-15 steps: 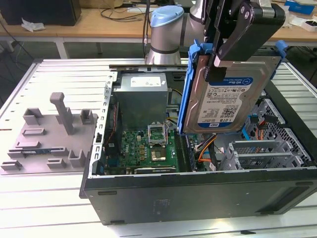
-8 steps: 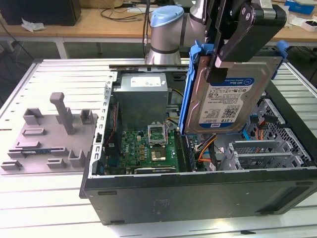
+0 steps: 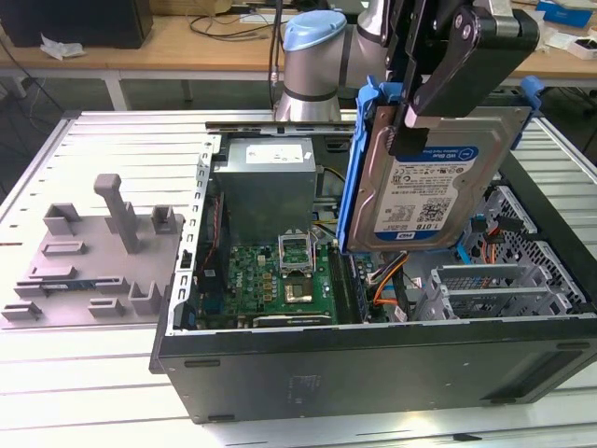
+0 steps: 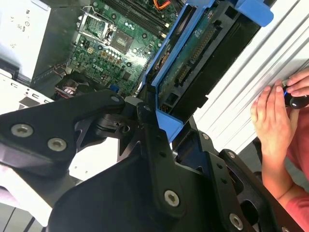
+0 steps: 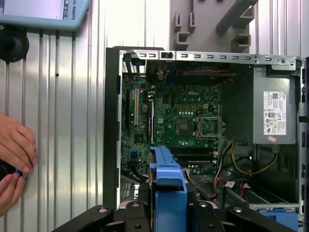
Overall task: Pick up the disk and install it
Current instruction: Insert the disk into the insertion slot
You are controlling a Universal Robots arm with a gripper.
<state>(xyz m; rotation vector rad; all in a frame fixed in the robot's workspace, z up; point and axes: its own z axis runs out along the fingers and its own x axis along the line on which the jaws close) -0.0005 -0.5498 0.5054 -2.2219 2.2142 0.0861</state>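
Bench of ribbed metal point(image 3: 93, 392), with an open computer case point(image 3: 373, 373) lying on its side. Inside it, in order of bulk: a grey power supply point(image 3: 266, 182) at the far wall, a green motherboard point(image 3: 280, 280) on the floor, and drive bays with orange cabling at the exterior view's right.

The disk point(image 3: 438, 187) hangs upright on edge above the case, over the bay end, clear of everything below. The gripper point(image 3: 408, 126) is clamped on its upper part, one black finger lying across the labelled face. The second wrist view shows the blue carrier point(image 4: 169, 82) edge-on between the black fingers.

Handling, as judged:
- Metal body, stiff, and likely dense for its size.
- The plastic carrier probably flexes, so a hold across the flat faces looks sounder than one on the frame.
- The bare circuit side seen in the second wrist view looks fragile, so keep knocks off it.

Print: a white-and-blue label with barcodes on the disk, and a white sticker on the power supply.

A person's hand point(image 5: 14, 150) rests on the bench beside the case.
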